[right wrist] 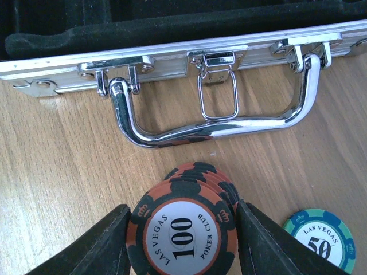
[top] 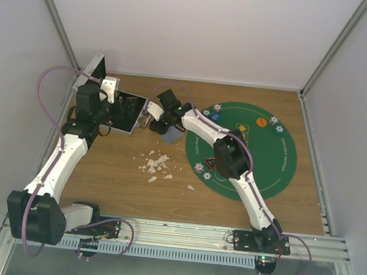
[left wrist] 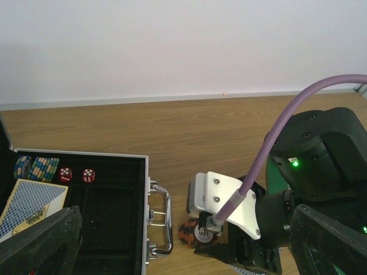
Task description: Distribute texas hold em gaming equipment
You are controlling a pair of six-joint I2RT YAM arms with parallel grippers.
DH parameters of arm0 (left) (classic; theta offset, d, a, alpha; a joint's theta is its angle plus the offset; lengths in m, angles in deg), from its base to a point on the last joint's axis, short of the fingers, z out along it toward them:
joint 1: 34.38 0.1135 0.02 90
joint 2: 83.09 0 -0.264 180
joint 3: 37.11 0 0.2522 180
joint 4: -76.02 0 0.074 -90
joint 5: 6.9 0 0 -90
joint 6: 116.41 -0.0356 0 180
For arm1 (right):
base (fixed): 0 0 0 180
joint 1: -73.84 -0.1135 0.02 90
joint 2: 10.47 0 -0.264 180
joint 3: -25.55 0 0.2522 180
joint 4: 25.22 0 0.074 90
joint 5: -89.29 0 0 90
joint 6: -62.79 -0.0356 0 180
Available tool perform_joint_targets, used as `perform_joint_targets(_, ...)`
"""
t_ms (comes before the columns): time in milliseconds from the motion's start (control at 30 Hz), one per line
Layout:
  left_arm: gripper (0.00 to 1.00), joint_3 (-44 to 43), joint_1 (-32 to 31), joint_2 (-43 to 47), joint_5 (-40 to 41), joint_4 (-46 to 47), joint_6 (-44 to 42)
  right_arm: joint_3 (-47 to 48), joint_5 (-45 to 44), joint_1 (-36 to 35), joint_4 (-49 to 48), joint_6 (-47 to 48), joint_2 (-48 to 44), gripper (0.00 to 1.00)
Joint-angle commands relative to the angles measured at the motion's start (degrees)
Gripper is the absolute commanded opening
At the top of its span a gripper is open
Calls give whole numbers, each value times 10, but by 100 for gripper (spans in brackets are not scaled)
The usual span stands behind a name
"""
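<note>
RIGHT ARM | stack of orange-and-black stripe-edged "100" poker chips [right wrist: 183,235], fanned toward 1 o'clock, at 6 o'clock of the chrome case handle [right wrist: 218,129] | my right gripper [right wrist: 182,207] half-closed, open around the stack's sides | teal "50" chip [right wrist: 318,238] loose at 4 o'clock | from above, round green felt mat [top: 279,160] at 3 o'clock, I'm nearer.

Orange-black 100 chip stack [right wrist: 183,235] nr case handle [right wrist: 212,129]; teal 50 chip [right wrist: 319,240] beside, flat.
</note>
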Motion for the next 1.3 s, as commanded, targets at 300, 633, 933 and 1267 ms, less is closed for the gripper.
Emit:
perform_joint_targets(300, 99, -3, 4, -2, -4, 27, 2, 25, 14, 5, 3, 2, 11, 44)
perform_joint_targets(633, 99, -3, 4, -4, -5, 27, 1, 25, 8, 6, 7, 2, 17, 47)
perform_joint_targets(933, 99, -3, 4, -5, -5, 27, 1, 25, 6, 6, 6, 1, 23, 48)
perform_joint_targets(1267, 99, -3, 4, -6, -4, 27, 1, 27, 5, 7, 9, 2, 27, 48)
